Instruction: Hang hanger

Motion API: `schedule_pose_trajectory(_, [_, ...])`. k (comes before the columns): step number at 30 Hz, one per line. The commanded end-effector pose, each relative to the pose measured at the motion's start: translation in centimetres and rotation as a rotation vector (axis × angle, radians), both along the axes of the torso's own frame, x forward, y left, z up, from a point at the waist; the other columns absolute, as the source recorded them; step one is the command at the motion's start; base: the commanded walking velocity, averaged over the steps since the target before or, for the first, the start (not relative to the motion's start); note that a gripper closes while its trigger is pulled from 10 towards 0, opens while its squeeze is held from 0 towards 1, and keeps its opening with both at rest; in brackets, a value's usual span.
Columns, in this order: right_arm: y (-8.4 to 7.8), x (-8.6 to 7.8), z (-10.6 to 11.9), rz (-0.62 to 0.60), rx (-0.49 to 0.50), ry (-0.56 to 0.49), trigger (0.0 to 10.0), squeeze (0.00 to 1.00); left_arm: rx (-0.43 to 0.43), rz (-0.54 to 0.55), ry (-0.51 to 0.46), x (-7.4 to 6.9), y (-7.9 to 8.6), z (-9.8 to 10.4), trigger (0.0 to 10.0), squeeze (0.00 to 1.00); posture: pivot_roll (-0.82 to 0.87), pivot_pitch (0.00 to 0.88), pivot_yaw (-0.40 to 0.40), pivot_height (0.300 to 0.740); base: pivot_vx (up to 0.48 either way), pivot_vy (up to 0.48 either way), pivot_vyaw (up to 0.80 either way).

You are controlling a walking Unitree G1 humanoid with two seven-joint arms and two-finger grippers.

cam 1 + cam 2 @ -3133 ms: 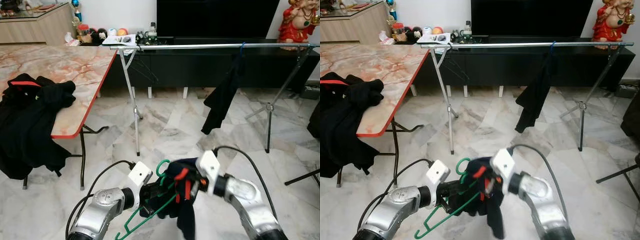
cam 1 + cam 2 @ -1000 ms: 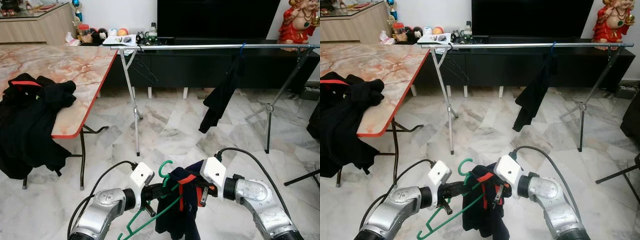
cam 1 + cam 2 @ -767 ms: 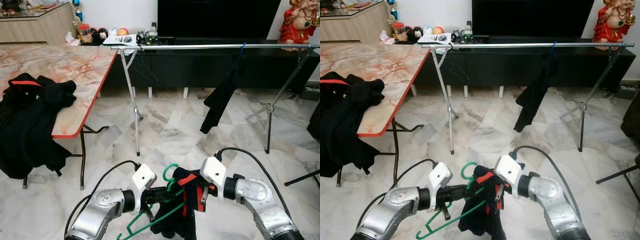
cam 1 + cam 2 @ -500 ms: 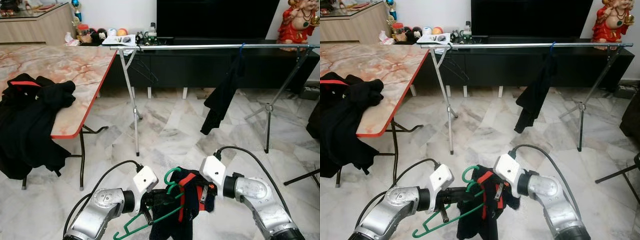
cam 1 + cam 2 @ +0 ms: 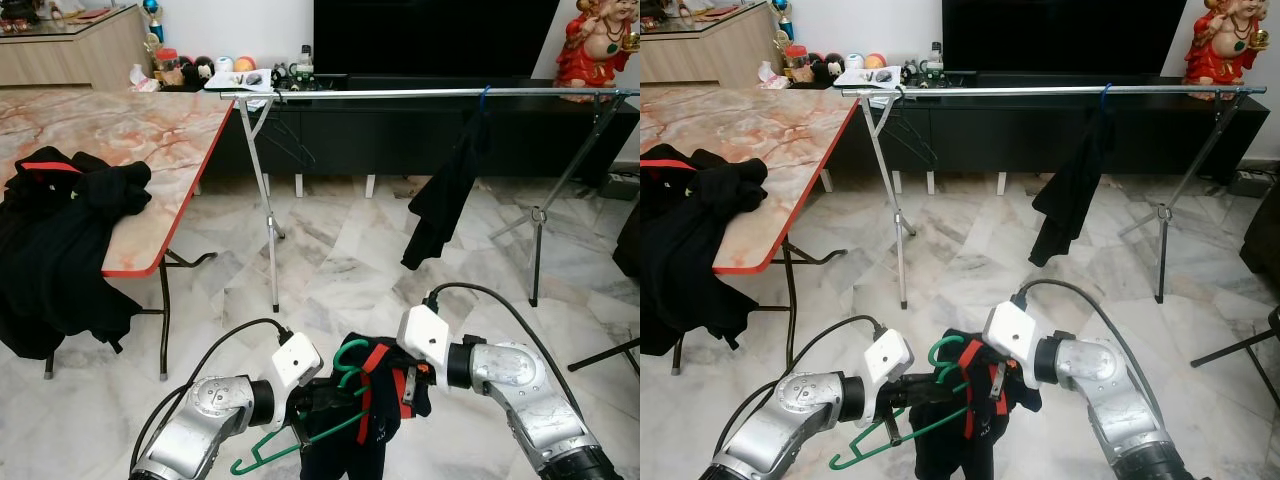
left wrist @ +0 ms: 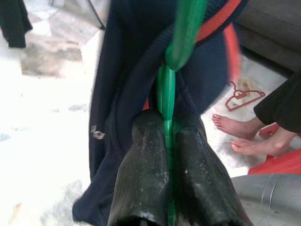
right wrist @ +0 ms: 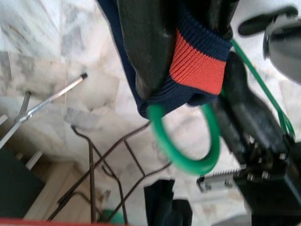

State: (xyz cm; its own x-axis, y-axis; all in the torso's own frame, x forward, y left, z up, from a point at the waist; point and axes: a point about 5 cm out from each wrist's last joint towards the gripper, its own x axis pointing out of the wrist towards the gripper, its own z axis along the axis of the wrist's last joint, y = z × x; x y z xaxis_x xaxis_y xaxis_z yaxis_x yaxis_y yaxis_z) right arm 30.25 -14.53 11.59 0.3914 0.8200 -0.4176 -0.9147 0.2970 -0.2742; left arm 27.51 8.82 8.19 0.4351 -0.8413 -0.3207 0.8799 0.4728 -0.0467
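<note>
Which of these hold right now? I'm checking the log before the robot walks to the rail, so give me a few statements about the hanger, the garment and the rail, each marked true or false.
1. The left tool is shut on the green hanger. True.
2. The right tool grips the dark garment at its red and navy collar. True.
3. The green hanger already hangs on the metal rail. False: it is held low in front of the robot, above the floor.
4. The metal rail is bare. False: a dark garment on a blue hanger hangs from it.
5. Dark clothes lie piled on the marble-topped table to the robot's left. True.
</note>
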Motion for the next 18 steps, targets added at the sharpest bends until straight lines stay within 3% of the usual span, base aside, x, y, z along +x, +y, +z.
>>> schedule_pose_trajectory(1, [0.3,-0.2,-0.1,0.025,-0.04,-0.01,10.0,0.0,-0.013,0.033,-0.043,0.8,0.2,0.9,10.0,0.0,0.12,0.062,0.008,0.74,0.0,0.0,0.0])
schedule_pose_trajectory(9, [0.6,-0.3,-0.3,0.022,-0.063,-0.007,10.0,0.0,-0.035,0.094,-0.063,1.5,0.2,1.0,10.0,0.0,0.12,0.062,0.008,0.74,0.0,0.0,0.0])
schedule_pose_trajectory(10, [0.7,-0.3,-0.4,0.022,-0.066,-0.006,10.0,0.05,-0.037,0.101,-0.065,1.6,0.3,1.0,10.0,0.0,0.12,0.062,0.008,0.74,0.0,0.0,0.0])
schedule_pose_trajectory(11, [0.7,-0.2,-0.5,0.021,-0.078,-0.005,10.0,0.12,-0.041,0.113,-0.071,1.7,0.3,1.1,10.0,0.0,0.12,0.062,0.008,0.74,0.0,0.0,0.0])
schedule_pose_trajectory(12, [0.7,-0.3,-0.6,0.02,-0.082,-0.004,10.0,0.4,-0.046,0.129,-0.077,1.9,0.4,1.1,10.0,0.0,0.12,0.062,0.008,0.74,0.0,0.0,0.0])
schedule_pose_trajectory(13, [0.8,-0.3,-0.6,0.022,-0.075,-0.002,10.0,0.9,-0.061,0.149,-0.082,2.1,0.4,1.3,10.0,0.0,0.12,0.062,0.008,0.74,0.0,0.0,0.0])
schedule_pose_trajectory(14, [0.9,-0.3,-0.5,0.024,-0.066,-0.002,10.0,0.9,-0.067,0.153,-0.081,2.2,0.4,1.3,10.0,0.0,0.12,0.062,0.008,0.74,0.0,0.0,0.0])
schedule_pose_trajectory(15, [1.2,-0.5,-0.3,0.032,-0.037,0.0,10.0,1.0,-0.08,0.162,-0.082,2.3,0.5,1.4,10.0,0.0,0.12,0.064,0.008,0.74,0.0,0.0,0.0])
schedule_pose_trajectory(18, [1.5,-0.6,-0.1,0.042,-0.02,-0.004,10.0,1.0,-0.093,0.164,-0.079,2.3,0.4,1.5,10.0,0.0,0.12,0.064,0.008,0.74,0.0,0.0,0.0])
